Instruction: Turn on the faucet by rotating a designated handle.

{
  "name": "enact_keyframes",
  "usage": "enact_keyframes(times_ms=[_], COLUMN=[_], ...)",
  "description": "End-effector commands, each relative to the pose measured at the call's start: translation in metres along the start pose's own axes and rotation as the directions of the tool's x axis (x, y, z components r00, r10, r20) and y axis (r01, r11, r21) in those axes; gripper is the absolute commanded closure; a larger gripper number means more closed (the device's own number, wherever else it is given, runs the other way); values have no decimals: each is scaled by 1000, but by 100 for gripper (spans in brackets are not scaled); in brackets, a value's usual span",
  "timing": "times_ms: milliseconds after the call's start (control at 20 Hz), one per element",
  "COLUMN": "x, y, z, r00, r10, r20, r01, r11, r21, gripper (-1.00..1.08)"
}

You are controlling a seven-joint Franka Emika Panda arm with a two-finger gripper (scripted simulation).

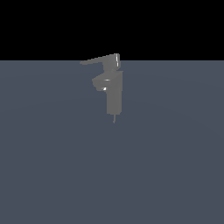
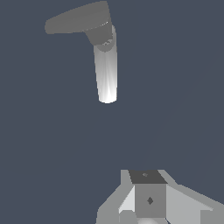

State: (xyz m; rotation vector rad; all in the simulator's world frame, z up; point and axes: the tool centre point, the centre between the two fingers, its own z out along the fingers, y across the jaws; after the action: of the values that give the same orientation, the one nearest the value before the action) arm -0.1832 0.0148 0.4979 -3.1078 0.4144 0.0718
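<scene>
- One faucet point(image 1: 114, 89) stands alone on the flat grey-blue desk point(image 1: 52, 166), near the far edge in the exterior view, a little right of centre.
- Its handle point(image 1: 98, 60) sits on top of the column as a thin tapering lever, pointing toward the exterior view's left, above the short spout stub.
- No arm appears in the exterior view, so the robot is well apart from the fixture there.
- The wrist view shows the end effector point(image 2: 151, 203) at the picture's edge, with the faucet point(image 2: 106, 70) seen from above and the handle point(image 2: 76, 19) sweeping out sideways from the cap.
- I cannot tell whether the end effector is open or closed: only its blocky base shows, the fingertips are not plainly visible, and it holds nothing.
- By my judgement the approach step is in hand; the handle looks untouched.
- The next move calls for closing the gap to the lever's free end, then pushing it sideways around the column's axis.
- Only the exterior view shows the column height; only the wrist view shows the end effector.
</scene>
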Motion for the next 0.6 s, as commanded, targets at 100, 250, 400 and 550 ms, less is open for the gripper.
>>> enact_keyframes(times_ms=[100,250,400,550], x=[27,46,64,83], y=[-11,-19,-26,-34], z=[-2,-2,0,3], r00=[994,983,967,945], r10=[109,182,254,324], r20=[16,27,38,49], r01=[-109,-182,-254,-325], r11=[994,983,967,946], r21=[9,12,13,11], gripper=[108,108,108,108])
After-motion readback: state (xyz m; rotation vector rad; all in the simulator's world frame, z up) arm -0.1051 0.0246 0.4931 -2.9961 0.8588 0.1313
